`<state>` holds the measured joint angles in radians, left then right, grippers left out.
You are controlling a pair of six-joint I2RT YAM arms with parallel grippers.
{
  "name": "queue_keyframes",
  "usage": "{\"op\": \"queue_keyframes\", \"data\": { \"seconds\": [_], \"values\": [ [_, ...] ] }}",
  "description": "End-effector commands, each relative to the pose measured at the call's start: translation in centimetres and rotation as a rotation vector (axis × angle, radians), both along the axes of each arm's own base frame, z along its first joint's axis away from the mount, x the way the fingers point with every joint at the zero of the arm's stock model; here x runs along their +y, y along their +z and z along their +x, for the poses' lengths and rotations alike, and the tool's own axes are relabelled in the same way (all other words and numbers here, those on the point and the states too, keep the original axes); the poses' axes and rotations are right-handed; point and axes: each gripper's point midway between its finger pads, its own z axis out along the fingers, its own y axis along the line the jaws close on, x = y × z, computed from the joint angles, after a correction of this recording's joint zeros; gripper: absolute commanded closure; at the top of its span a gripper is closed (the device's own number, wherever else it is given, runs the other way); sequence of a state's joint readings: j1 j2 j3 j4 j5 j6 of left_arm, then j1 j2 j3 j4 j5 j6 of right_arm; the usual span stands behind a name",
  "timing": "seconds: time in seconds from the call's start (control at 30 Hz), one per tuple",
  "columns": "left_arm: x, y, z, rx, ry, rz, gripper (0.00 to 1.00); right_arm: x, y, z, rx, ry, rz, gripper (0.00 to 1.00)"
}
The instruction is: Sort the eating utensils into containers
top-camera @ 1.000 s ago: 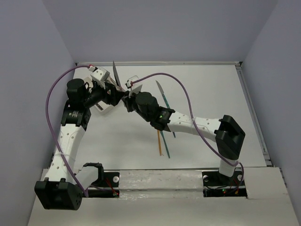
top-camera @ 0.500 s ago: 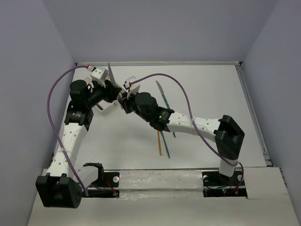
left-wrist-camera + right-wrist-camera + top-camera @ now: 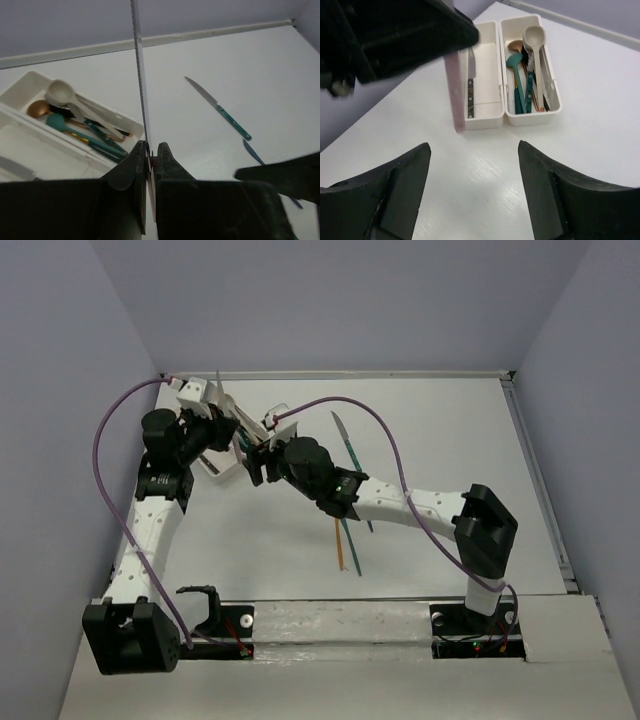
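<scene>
Progress partway | spoons (image 3: pixel 527 75) and first knife (image 3: pixel 470 82) lay in containers (image 3: pixel 485 121), far-left corner | left gripper (image 3: pixel 151 147) clamped upright knife (image 3: pixel 140 75) near them | right gripper (image 3: pixel 472 157) gaped | teal knife (image 3: pixel 218 108), others mid-counter unsorted

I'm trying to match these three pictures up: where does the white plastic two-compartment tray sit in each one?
Top external: upper left of centre, mostly covered; only a corner of the white plastic two-compartment tray shows.
Left wrist: the tray lies along the left edge, running diagonally.
Right wrist: the tray is at top centre, with both compartments visible.
Shared landmark: the cream round-bowled spoon inside the tray, seen in both wrist views and partly hidden from above.
</scene>
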<state>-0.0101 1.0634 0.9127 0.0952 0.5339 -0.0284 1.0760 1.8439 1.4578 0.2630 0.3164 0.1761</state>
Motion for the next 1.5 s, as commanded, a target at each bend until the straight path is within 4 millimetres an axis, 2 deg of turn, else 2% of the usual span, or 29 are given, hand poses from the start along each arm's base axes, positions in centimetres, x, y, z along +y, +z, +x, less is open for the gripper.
{"op": "queue_keyframes", "data": {
  "seconds": [0.0, 0.03, 0.07, 0.1, 0.13, 0.17, 0.2, 0.27, 0.3, 0.33, 0.4, 0.43, 0.47, 0.53, 0.63, 0.83, 0.93, 1.0, 1.03, 1.07, 1.13, 1.17, 1.23, 1.27, 1.3, 1.4, 1.43, 1.47],
  "values": [
    [7.7, -0.4, 4.0, -0.026, 0.271, -0.025, 1.0, -2.4, 1.5, -0.4, 0.013, -0.085, 0.024, 0.2],
    [9.1, -1.8, 5.0, 0.021, 0.314, -0.057, 1.0, -3.3, 2.2, -0.8, 0.012, -0.092, 0.038, 0.2],
    [11.3, -1.5, 5.8, 0.009, 0.372, -0.065, 1.0, -4.4, 0.6, -0.7, 0.036, -0.112, 0.019, 0.19],
    [12.6, -2.9, 6.7, 0.043, 0.418, -0.066, 1.0, -5.4, 1.2, -1.0, 0.034, -0.128, 0.032, 0.19],
    [13.3, -3.3, 7.2, 0.051, 0.44, -0.066, 1.0, -5.9, 1.1, -1.2, 0.037, -0.136, 0.03, 0.19],
    [13.9, -3.1, 7.8, 0.049, 0.459, -0.07, 1.0, -6.7, -0.3, -1.4, 0.049, -0.148, 0.006, 0.19],
    [14.2, -4.4, 8.5, 0.083, 0.463, -0.078, 1.0, -7.3, -0.4, -1.4, 0.047, -0.168, 0.002, 0.19],
    [14.0, -5.1, 9.2, 0.107, 0.449, -0.101, 1.0, -8.4, -0.6, -1.4, 0.047, -0.194, -0.005, 0.19],
    [13.8, -5.7, 9.9, 0.126, 0.441, -0.129, 1.0, -9.6, -0.8, -1.1, 0.047, -0.23, -0.011, 0.19],
    [13.8, -5.3, 10.0, 0.117, 0.444, -0.141, 1.0, -10.1, -1.1, -1.2, 0.051, -0.244, -0.016, 0.19],
    [14.1, -6.5, 11.3, 0.151, 0.454, -0.16, 1.0, -11.7, -1.4, -0.7, 0.08, -0.281, -0.018, 0.2],
    [14.3, -7.9, 11.9, 0.183, 0.456, -0.165, 1.0, -12.2, -2.2, -0.7, 0.098, -0.284, -0.029, 0.2],
    [14.3, -7.7, 12.4, 0.182, 0.448, -0.168, 1.0, -12.7, -2.5, -0.4, 0.112, -0.295, -0.025, 0.2],
    [13.9, -8.5, 13.0, 0.206, 0.422, -0.181, 1.0, -13.5, -2.7, -0.4, 0.119, -0.299, -0.025, 0.2],
    [14.2, -11.1, 13.8, 0.263, 0.441, -0.205, 1.0, -14.5, -4.1, -0.5, 0.137, -0.321, -0.045, 0.2],
    [13.9, -15.6, 13.9, 0.362, 0.446, -0.243, 1.0, -15.2, -5.5, -0.4, 0.163, -0.339, -0.07, 0.2],
    [13.9, -16.7, 13.4, 0.376, 0.455, -0.238, 0.94, -15.9, -6.1, -0.1, 0.188, -0.371, -0.092, 0.2],
    [14.0, -17.2, 13.0, 0.378, 0.458, -0.225, 0.9, -17.1, -7.0, 0.6, 0.227, -0.412, -0.111, 0.2],
    [14.0, -17.1, 12.9, 0.373, 0.462, -0.221, 0.85, -17.7, -6.8, 1.5, 0.238, -0.434, -0.104, 0.2],
    [14.1, -17.5, 12.7, 0.379, 0.465, -0.214, 0.74, -18.3, -7.3, 1.7, 0.266, -0.448, -0.115, 0.2],
    [14.3, -17.5, 12.6, 0.375, 0.474, -0.202, 0.62, -19.3, -8.3, 2.2, 0.31, -0.463, -0.151, 0.2],
    [14.4, -17.6, 12.5, 0.375, 0.478, -0.198, 0.51, -20.5, -8.7, 3.1, 0.325, -0.496, -0.16, 0.2],
    [14.5, -17.7, 12.2, 0.376, 0.49, -0.188, 0.43, -22.0, -10.6, 3.8, 0.371, -0.534, -0.233, 0.2],
    [14.6, -17.1, 12.1, 0.363, 0.496, -0.185, 0.38, -22.4, -10.5, 4.4, 0.38, -0.548, -0.242, 0.2],
    [14.8, -16.6, 12.0, 0.348, 0.504, -0.176, 0.36, -23.7, -11.9, 5.0, 0.418, -0.578, -0.29, 0.21],
    [15.1, -15.5, 11.8, 0.319, 0.519, -0.161, 0.31, -25.6, -13.0, 6.4, 0.457, -0.611, -0.331, 0.22],
    [15.2, -14.7, 11.7, 0.299, 0.521, -0.153, 0.29, -25.5, -14.3, 6.5, 0.489, -0.581, -0.351, 0.24],
    [15.3, -14.2, 11.7, 0.289, 0.524, -0.148, 0.28, -25.5, -14.6, 6.8, 0.498, -0.558, -0.376, 0.25]
  ]
}}
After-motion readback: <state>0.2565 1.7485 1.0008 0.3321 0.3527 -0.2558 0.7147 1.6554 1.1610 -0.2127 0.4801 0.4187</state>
